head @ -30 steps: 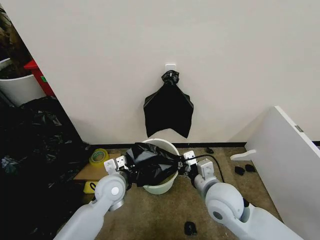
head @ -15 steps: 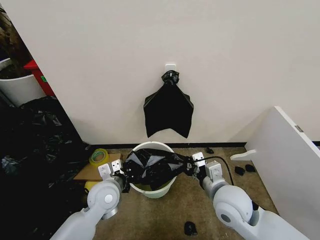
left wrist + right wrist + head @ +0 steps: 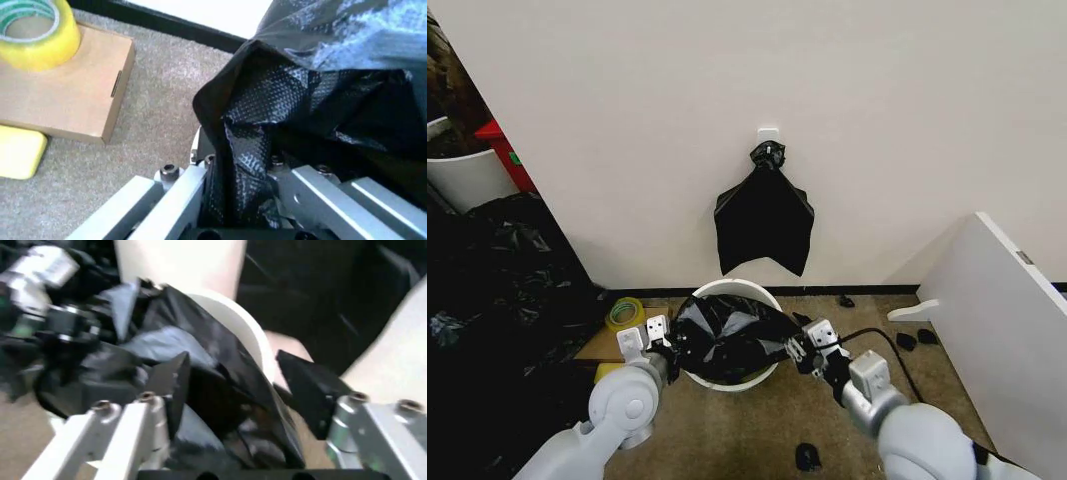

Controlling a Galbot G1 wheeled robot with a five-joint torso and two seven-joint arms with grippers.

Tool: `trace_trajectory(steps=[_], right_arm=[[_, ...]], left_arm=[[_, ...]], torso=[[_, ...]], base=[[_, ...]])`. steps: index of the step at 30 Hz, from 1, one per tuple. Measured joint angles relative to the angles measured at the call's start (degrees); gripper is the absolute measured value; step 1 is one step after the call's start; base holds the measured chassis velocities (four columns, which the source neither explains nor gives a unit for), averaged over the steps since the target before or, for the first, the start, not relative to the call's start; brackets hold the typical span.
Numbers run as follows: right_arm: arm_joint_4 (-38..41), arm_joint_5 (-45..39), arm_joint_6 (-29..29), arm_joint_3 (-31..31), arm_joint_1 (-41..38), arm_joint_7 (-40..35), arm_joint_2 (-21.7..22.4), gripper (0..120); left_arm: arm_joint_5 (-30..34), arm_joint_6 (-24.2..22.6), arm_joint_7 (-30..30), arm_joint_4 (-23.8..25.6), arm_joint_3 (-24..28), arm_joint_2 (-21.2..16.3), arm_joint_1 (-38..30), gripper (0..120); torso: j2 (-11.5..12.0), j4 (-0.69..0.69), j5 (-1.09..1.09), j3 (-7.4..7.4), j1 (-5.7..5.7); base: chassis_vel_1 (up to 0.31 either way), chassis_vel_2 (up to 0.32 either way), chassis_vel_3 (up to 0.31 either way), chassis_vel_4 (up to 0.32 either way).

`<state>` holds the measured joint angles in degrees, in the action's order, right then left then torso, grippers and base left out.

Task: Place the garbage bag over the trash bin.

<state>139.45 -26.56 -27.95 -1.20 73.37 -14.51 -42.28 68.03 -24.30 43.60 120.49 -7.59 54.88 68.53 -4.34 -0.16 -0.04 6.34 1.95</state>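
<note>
Left gripper (image 3: 665, 343): jaws closed down on a fold of the garbage bag (image 3: 727, 338), clamped at the bag's left edge; the left wrist view shows black film pinched between the two metal fingers (image 3: 175, 196). Right gripper (image 3: 799, 347): jaws stand apart, with the bag's right edge and the trash bin (image 3: 739, 291) rim lying between the black pads (image 3: 171, 382); pads not pressed onto the film.

Bag is stretched between both grippers across the bin mouth, covering most of the opening; the far arc of white rim is still bare. Bin stands on the carpet near the wall, below a black bag bundle (image 3: 765, 218) hanging on the wall.

Left of the bin: cardboard box (image 3: 61, 90) with a yellow tape roll (image 3: 39, 32) on top. No readable writing or labels.
</note>
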Motion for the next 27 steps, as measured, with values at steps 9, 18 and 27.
trace_trajectory(steps=[9, 18, 27], right_arm=[[-3.5, 11.6, 3.4, 3.3, -10.5, 12.9, 3.9, 84], [-7.6, 23.0, 4.5, 6.0, -14.8, 23.6, 7.3, 100], [-11.2, 34.6, 9.1, 7.1, -14.4, 26.3, 6.9, 100]], left_arm=[[-10.8, -0.1, -8.8, 3.6, 0.2, -2.4, 2.9, 1], [-12.1, -0.6, -10.6, 4.5, 0.5, -3.1, 1.9, 1], [-11.7, -0.9, -10.3, 4.3, 1.4, -2.4, 2.0, 1]], torso=[[0.0, 0.03, 0.02, 0.01, 0.00], [0.0, 0.00, 0.01, 0.01, 0.00], [0.0, 0.01, 0.02, 0.01, 0.01]], base=[[0.000, 0.000, 0.000, 0.000], [0.000, 0.000, 0.000, 0.000], [0.000, 0.000, 0.000, 0.000]])
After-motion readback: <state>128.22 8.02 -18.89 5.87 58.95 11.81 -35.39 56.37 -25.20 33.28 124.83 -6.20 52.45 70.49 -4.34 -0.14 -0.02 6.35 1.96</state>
